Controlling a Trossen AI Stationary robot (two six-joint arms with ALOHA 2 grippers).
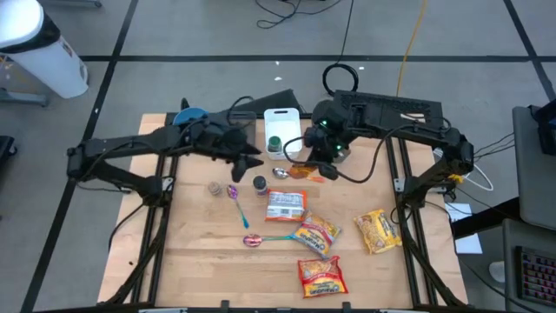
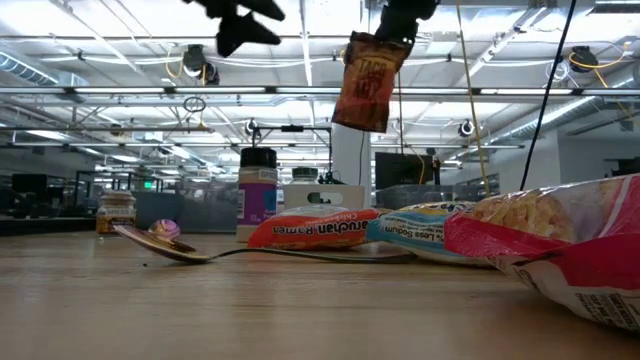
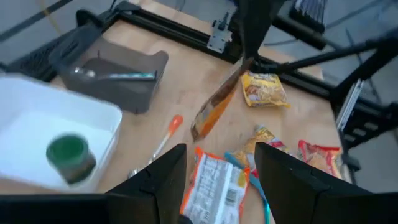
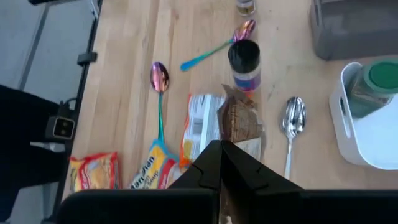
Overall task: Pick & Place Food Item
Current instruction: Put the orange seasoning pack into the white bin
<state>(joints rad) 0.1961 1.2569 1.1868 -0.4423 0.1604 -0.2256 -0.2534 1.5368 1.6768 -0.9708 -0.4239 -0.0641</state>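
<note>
An orange-brown snack packet [image 2: 365, 80] hangs in the air under my right gripper [image 4: 221, 148], which is shut on it above the table's far middle [image 1: 323, 167]. My left gripper [image 3: 221, 152] hovers open and holds nothing, to the left of the packet [image 1: 250, 156] and above the table. The left wrist view shows the packet [image 3: 213, 109] beyond its two fingers. Below them several ramen packets lie flat on the table, one white and orange [image 1: 285, 204], one yellow [image 1: 377, 230] and one red [image 1: 321, 276]. My right gripper pinches the snack packet's top edge [image 2: 388, 40] between its two shut fingers, which slant down from above. The packet hangs below the fingers, tilted a little and clear of the table and the things on it.
A white bin [image 1: 282, 117] holding a green-lidded jar [image 3: 69, 155] and a dark grey bin [image 3: 121, 74] stand at the table's far edge. Spoons [image 1: 234, 196] [image 1: 280, 173] [image 1: 261, 239], a spice jar [image 1: 260, 183] and a small jar [image 1: 215, 188] lie mid-table.
</note>
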